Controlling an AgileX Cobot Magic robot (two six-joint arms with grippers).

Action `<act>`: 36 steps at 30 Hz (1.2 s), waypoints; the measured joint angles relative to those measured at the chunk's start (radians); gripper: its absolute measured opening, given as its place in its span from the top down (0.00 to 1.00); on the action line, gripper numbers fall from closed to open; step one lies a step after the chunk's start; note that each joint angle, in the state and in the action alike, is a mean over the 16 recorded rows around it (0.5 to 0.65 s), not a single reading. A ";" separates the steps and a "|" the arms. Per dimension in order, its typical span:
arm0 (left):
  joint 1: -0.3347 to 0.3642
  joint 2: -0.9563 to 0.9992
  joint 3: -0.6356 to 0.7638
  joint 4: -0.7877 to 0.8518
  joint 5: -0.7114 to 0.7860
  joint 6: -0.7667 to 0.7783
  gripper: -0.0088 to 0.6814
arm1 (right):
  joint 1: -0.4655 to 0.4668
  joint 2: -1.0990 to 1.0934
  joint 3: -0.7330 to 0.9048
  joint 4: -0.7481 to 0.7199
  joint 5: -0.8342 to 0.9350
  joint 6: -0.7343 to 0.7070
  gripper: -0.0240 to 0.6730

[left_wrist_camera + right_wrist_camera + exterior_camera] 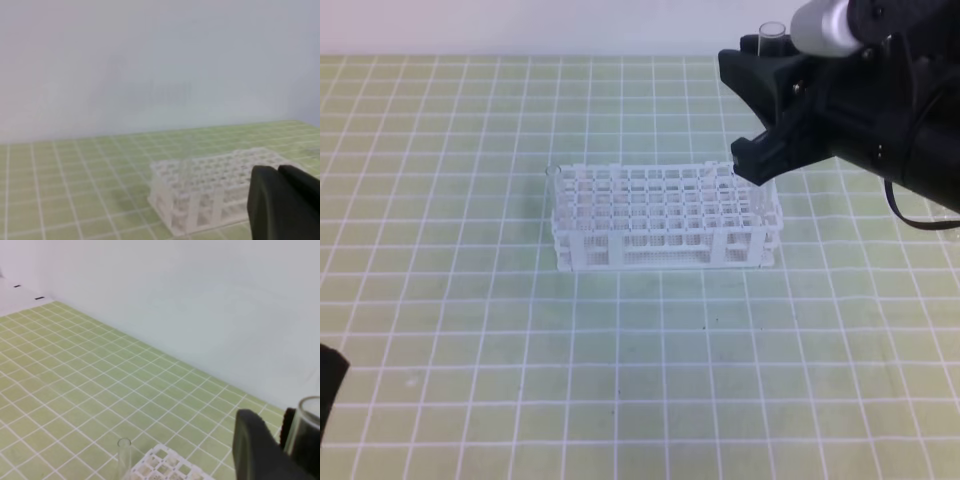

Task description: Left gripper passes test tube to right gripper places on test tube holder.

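Seen from the high view at the upper right: the right gripper (760, 125), black with a silvery-white cap, jaws narrowed onto the test tube (772, 35) and holding it roughly upright. Only the tube's open rim showing above the black fingers there; lower part hidden behind the gripper body. Hangs above the far right corner of the test tube holder (665, 215), a white lattice rack sitting on the green-gridded desk (470, 350) near its middle. Cannot tell whether the tube's bottom has reached any hole. From the right wrist view, the same glass rim close at the lower right edge, pressed between dark fingers (255, 450). Standing at the rack's far left corner, a second clear tube (553, 172), upright; hard to say whether inside a corner hole or just beside it. Down at the lower left edge of the high view, a black piece of the left gripper (326, 385), well apart from the rack. Jaws closed together with nothing between them in the left wrist view, the rack beyond them. Behind everything, a plain white wall (200, 300).
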 joint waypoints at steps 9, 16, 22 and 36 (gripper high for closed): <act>-0.001 -0.053 0.000 0.016 0.089 -0.041 0.99 | 0.000 0.000 0.000 0.000 0.004 0.000 0.84; -0.001 -0.063 0.000 0.014 0.125 -0.052 0.99 | 0.000 0.000 0.000 0.000 0.005 0.000 0.84; -0.002 -0.064 0.001 0.014 0.126 -0.052 0.99 | 0.000 0.000 0.000 0.000 0.011 0.000 0.84; -0.002 -0.065 0.001 0.015 0.127 -0.052 0.99 | 0.000 0.000 0.000 -0.019 0.023 0.030 0.84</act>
